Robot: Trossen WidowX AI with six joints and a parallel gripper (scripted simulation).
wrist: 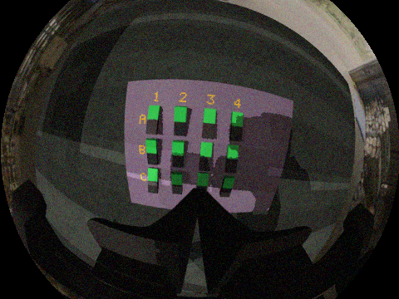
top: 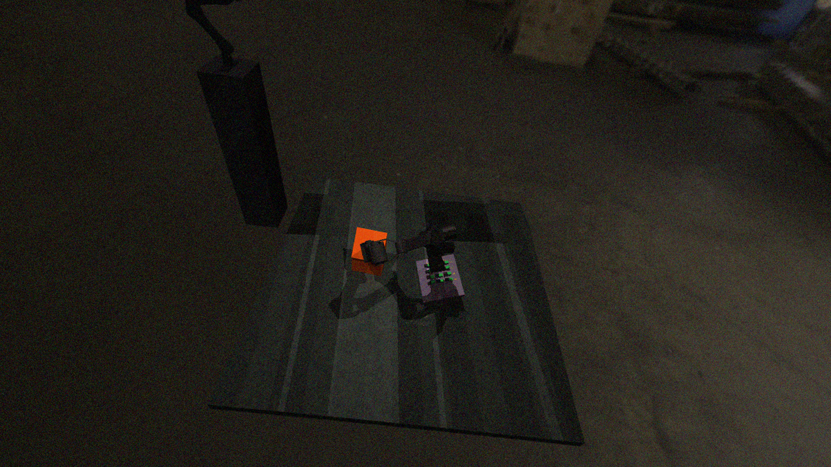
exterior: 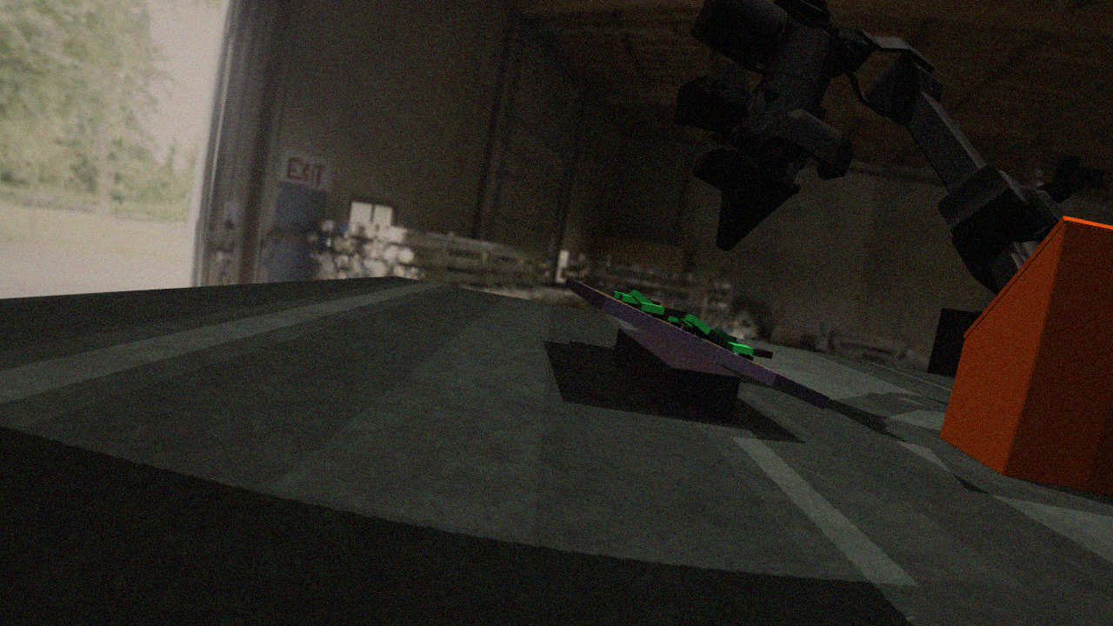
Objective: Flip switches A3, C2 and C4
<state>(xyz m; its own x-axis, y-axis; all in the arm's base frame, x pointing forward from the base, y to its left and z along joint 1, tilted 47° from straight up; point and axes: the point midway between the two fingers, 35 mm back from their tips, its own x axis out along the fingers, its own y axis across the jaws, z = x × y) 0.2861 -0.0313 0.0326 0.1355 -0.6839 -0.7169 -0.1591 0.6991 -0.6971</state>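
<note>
The tilted purple panel (top: 422,278) (exterior: 675,349) (wrist: 268,104) bears three rows of green-and-black rocker switches. In the wrist view, switch A3 (wrist: 209,117) is in the far row. Switch C2 (wrist: 176,179) and switch C4 (wrist: 228,183) are in the near row, their green parts in shadow. Each shows green on its far half and black or dark grey on its near half; I cannot tell surely which ends are raised. My gripper (exterior: 726,246) (wrist: 198,193) is shut and empty. It hangs clear above the panel, tips appearing just below C3 in the wrist view.
An orange block (top: 363,235) (exterior: 1027,373) stands near the arm's base. The panel sits on a dark support (exterior: 684,389) on the striped table (top: 367,379) (exterior: 428,467). A second arm on a tall dark pedestal (top: 242,139) stands beyond the table's edge. Arm shadows cross the panel.
</note>
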